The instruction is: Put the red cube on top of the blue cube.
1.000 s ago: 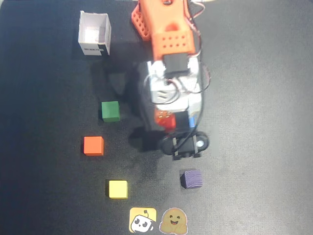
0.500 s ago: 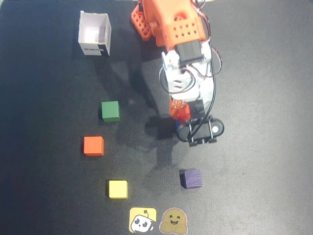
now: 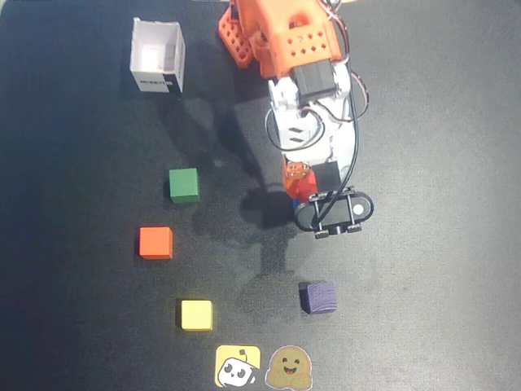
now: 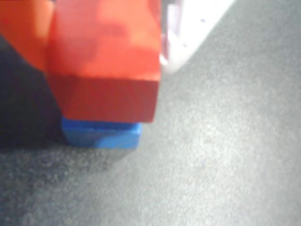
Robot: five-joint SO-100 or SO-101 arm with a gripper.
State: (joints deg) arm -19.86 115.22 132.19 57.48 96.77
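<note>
The jaws (image 3: 299,186) are gripping the red cube (image 4: 106,70), which is sitting over the blue cube (image 4: 101,134) in the wrist view, hiding most of it. Contact between them cannot be told. Both are right of the green cube (image 3: 184,185).

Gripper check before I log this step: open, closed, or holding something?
Gripper: closed on the red cube, which sits over the blue cube.

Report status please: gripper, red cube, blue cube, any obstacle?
Gripper shut on red cube. Red cube directly over blue cube; contact unclear. Purple cube and the others stand apart; nothing in the way.
</note>
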